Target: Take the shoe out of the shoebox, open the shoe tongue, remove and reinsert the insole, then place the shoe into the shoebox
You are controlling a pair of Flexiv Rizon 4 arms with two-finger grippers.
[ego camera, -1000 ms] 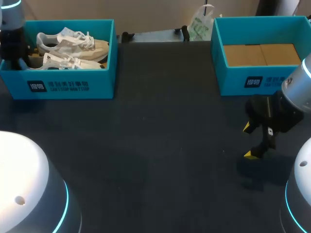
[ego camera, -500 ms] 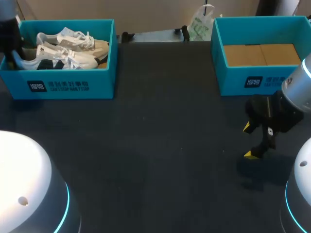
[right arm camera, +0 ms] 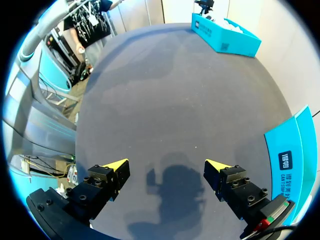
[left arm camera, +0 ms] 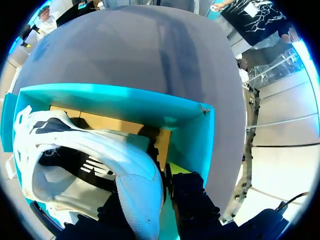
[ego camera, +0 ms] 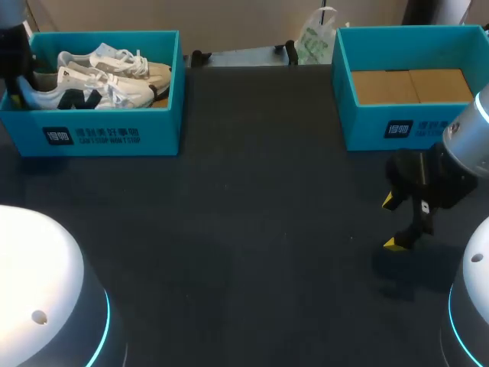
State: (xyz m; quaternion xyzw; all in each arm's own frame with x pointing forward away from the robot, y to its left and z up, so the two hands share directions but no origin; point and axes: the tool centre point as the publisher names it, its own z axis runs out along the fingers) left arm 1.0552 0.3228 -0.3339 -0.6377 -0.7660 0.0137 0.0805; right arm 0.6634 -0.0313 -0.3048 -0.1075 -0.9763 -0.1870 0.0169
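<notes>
At the far left of the dark surface [ego camera: 260, 229] stands an open teal cardboard shoebox [ego camera: 107, 130]. It holds two shoes. The nearer one is a white and beige lace-up sneaker [ego camera: 76, 92], roughly upright, with a dark logo showing on its side. Behind it lies a second matching sneaker [ego camera: 114, 63]. The left pincer [ego camera: 19, 90] grips the nearer sneaker's heel. In the left wrist view the white heel sits squeezed between the dark fingers [left arm camera: 192, 200], above the box's brown floor.

At the far right stands a second open teal box [ego camera: 397, 126], with only flat brown cardboard [ego camera: 409, 86] lining its floor. In front of it the right pincer [ego camera: 393, 223] hangs over bare surface, fingers spread wide.

Compared with a second ago, the nearer sneaker has risen and turned so its dark logo shows; the right arm has not moved.
</notes>
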